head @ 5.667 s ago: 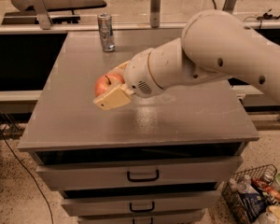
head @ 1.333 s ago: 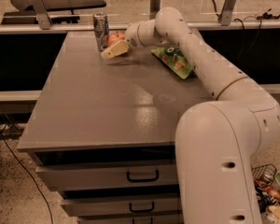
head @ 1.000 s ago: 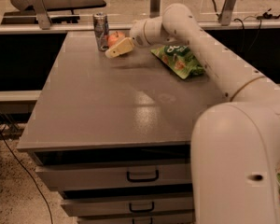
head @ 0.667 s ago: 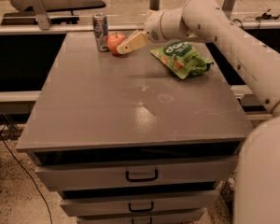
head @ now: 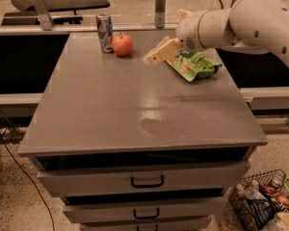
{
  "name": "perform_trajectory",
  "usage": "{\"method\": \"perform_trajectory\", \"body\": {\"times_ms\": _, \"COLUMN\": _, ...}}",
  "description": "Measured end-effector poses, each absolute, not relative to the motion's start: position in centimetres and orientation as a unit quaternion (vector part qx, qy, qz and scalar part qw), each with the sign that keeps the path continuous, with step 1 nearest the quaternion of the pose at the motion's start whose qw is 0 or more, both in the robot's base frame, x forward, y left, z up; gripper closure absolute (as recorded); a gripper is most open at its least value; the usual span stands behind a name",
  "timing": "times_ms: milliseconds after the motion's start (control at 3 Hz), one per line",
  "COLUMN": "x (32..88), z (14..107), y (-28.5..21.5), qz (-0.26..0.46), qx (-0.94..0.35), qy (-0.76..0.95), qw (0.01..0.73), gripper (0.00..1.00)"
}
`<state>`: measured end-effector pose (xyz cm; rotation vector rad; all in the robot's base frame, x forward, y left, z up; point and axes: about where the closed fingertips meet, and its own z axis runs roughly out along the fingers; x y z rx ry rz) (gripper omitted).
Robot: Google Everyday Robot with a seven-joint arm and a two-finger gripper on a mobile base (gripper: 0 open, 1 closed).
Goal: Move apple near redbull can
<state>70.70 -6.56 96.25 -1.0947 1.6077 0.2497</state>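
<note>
My gripper [head: 161, 52], jaws released and empty, hovers over the grey counter [head: 111, 114] just beside the green snack bag [head: 195, 65]. Apart from it, near the counter's far edge, the apple [head: 122, 44] sits right beside the upright redbull can [head: 104, 32].

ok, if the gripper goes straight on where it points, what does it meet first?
Likely the bare tabletop just in front of the apple; the gripper points left and downward. Depth unclear.

Count: 1 gripper [head: 156, 56] above tabletop [head: 111, 109], 1 apple [head: 122, 44] + 1 redbull can [head: 104, 32] near it, 1 green snack bag [head: 195, 65] just beside it, 3 drawers [head: 86, 183] below.
</note>
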Motion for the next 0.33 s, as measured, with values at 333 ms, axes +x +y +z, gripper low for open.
{"method": "perform_trajectory", "body": {"times_ms": 333, "x": 70.7, "z": 96.25, "y": -6.55, "qz": 0.106, "qx": -0.464, "qy": 0.681, "qw": 0.557, "gripper": 0.0}}
